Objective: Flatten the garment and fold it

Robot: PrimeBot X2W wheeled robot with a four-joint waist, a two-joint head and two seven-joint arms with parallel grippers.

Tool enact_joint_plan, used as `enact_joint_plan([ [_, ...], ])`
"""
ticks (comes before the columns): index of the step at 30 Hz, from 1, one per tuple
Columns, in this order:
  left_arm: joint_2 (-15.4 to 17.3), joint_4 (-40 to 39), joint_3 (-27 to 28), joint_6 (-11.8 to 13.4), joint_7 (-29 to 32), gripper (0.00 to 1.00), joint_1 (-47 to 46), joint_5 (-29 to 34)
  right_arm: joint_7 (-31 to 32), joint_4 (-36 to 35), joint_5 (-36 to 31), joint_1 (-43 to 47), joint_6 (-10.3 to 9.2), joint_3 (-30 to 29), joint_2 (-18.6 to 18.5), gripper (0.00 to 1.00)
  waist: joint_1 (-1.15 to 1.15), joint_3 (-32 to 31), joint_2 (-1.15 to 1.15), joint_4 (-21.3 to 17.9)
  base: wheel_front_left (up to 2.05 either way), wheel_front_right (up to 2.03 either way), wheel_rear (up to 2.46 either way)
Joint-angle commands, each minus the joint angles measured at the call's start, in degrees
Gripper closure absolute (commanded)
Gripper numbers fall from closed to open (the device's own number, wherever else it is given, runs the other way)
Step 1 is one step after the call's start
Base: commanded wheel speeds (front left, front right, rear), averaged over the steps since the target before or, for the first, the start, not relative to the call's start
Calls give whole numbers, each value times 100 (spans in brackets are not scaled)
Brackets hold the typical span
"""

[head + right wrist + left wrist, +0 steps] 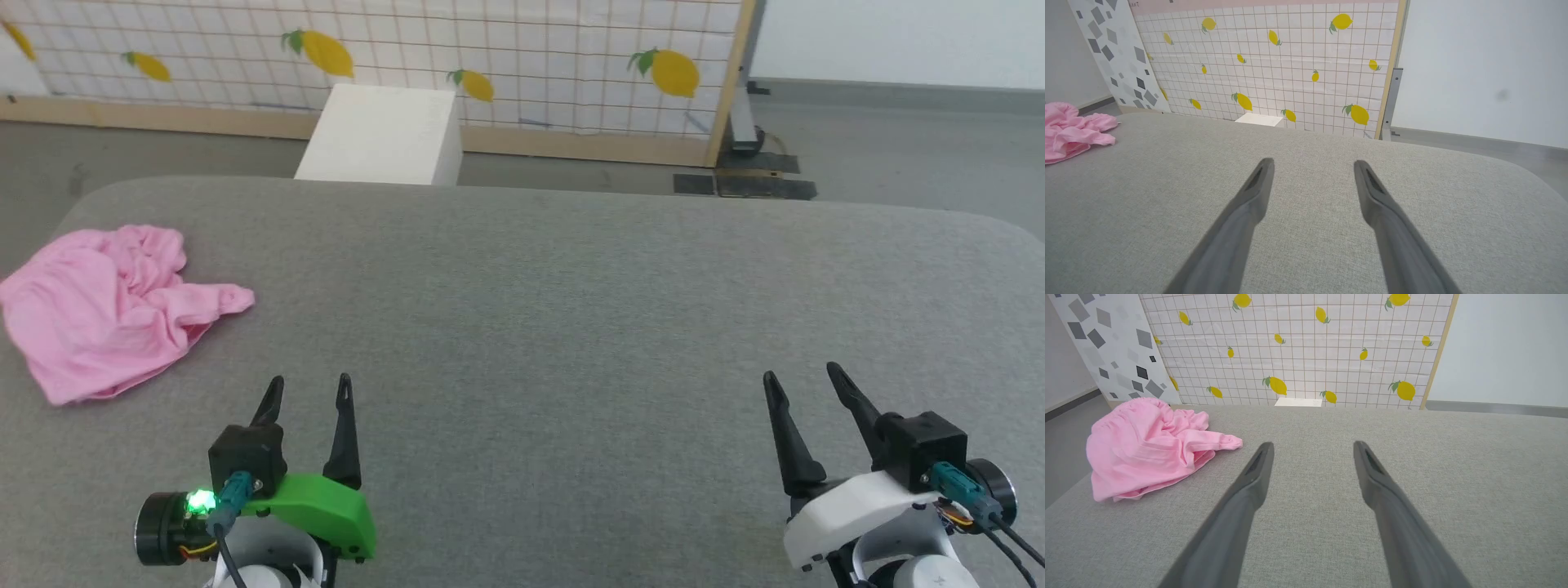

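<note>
Where the garment (106, 314) lies: at the left edge of the head view, in 1 crumpled pink heap near the far left corner of the surface, with 1 twisted end pointing toward the middle.
Handling, as I judge: thin, soft and light; it will sag and drag rather than keep a shape, and it is not fragile.
Where to take hold: probably what looks like a gathered band at the upper left of the heap in the left wrist view, or the loose twisted end; which edge is which I cannot tell surely.
Left gripper (311, 379): lower left, 2 fingers spread wide, nothing between them, near the heap but apart from it.
Right gripper (800, 371): lower right, fingers wide apart and empty, well apart from the garment.
Surface (531, 310): grey woven cover with rounded corners; likely some friction against the fabric.
Room: white box (380, 135) behind the surface, lemon-printed screen (490, 57) at the top, grey floor (898, 139) at upper right.
</note>
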Motion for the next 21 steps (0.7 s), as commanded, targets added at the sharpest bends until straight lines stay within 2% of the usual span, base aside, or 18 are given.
enact_joint_plan([
  [1,-1,27,-13,24,-63,0,57,-67,-76,42,61,73,-2,12,-1,0,0,7,10,126,0,0,0],
  [21,-5,120,-7,87,-298,0,115,-224,-312,304,267,25,-3,79,-1,0,0,23,16,1063,0,0,0],
])
